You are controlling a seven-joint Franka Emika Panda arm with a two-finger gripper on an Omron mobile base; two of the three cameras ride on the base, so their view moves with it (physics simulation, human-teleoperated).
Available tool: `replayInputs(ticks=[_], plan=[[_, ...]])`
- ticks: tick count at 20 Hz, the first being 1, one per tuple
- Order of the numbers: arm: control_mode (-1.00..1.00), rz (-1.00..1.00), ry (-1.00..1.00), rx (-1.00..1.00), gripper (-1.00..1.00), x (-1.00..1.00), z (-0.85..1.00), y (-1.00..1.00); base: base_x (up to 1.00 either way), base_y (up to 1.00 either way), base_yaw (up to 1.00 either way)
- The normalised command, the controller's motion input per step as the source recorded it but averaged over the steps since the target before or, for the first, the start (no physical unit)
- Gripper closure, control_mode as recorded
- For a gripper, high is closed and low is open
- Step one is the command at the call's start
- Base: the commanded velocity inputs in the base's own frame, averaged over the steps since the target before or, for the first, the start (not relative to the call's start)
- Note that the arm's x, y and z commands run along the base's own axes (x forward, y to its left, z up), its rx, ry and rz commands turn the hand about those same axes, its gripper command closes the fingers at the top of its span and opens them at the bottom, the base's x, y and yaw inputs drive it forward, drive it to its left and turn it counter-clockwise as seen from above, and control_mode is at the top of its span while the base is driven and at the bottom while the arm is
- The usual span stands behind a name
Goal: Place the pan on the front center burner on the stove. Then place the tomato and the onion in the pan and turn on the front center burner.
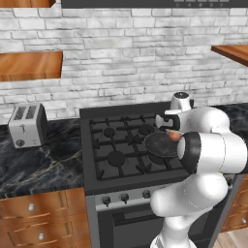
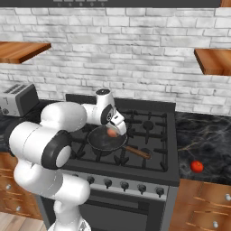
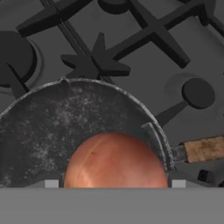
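The stove (image 2: 149, 135) is topped by the pan (image 2: 101, 142), set over the front center burner with its wooden handle (image 2: 137, 152) pointing right, ready to be filled. The onion (image 3: 114, 161) is held clamped in the claw (image 2: 113, 131) just above the pan, seemingly for release. The tomato (image 2: 196, 166) is left on the desk (image 2: 212, 144), well apart.

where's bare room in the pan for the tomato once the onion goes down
The pan floor is bare around the onion, which the gripper holds over it near the far rim. The tomato lies on the counter right of the stove.
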Motion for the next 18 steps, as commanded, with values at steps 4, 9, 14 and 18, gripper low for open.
replayInputs(ticks=[4, 9, 14, 18], plan=[[-1.0, 0.05, 0.0, 0.01, 1.0, 0.08, -0.22, 0.03, 0.0, 0.0, 0.0], [-1.0, 0.03, 0.0, 0.0, 1.0, 0.05, -0.18, 0.07, 0.0, 0.0, 0.0], [-1.0, 0.02, 0.0, 0.0, -1.0, 0.13, -0.16, 0.21, 0.0, 0.0, 0.0], [-1.0, 0.01, 0.0, 0.0, -1.0, 0.05, -0.02, 0.1, 0.0, 0.0, 0.0]])
